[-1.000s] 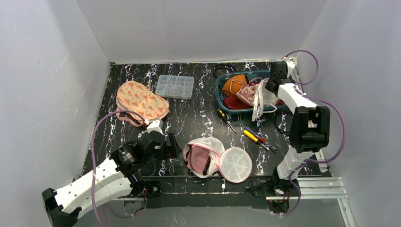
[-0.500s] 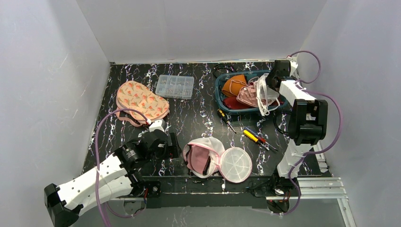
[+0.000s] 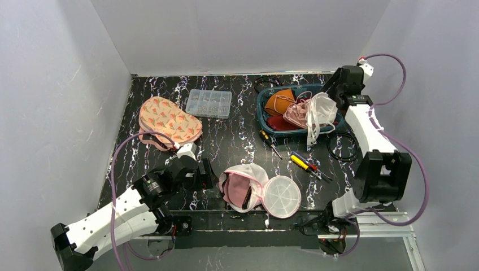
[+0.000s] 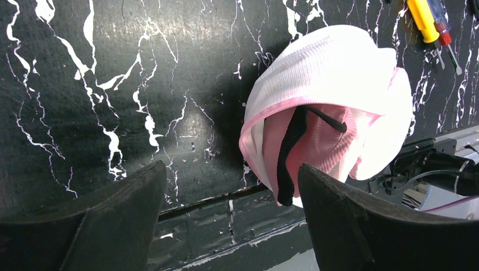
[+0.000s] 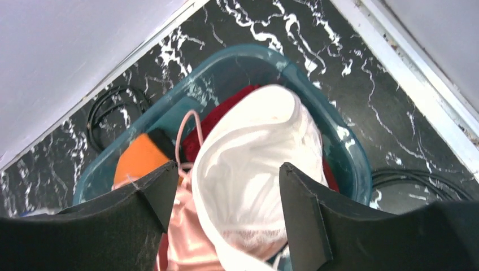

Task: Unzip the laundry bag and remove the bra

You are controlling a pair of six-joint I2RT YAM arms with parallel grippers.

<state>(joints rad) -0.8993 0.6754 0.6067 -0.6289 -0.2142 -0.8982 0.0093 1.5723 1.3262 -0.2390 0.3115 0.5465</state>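
The white mesh laundry bag [image 3: 243,186] lies unzipped near the table's front edge, its round lid [image 3: 282,196] flipped open to the right. In the left wrist view the bag [image 4: 333,73] shows a pink lining and a black strap [image 4: 291,152]. My left gripper [image 3: 208,174] is open and empty just left of the bag [image 4: 231,169]. A white bra [image 3: 321,108] lies on the right rim of the teal basket [image 3: 262,110], straps hanging over the edge. My right gripper [image 3: 332,90] is open above it [image 5: 229,169], with the bra [image 5: 254,164] below the fingers.
The basket [image 5: 350,141] also holds an orange bra [image 3: 279,101], a pink bra [image 3: 295,113] and red fabric. A patterned pouch [image 3: 168,119] and a clear organiser box [image 3: 209,103] sit at the back left. Screwdrivers [image 3: 305,164] and a black cable loop [image 3: 343,145] lie right of the bag.
My right arm has swung back and to the right. The white bra, which hung from the right gripper, now rests on the basket. The left arm has barely moved.
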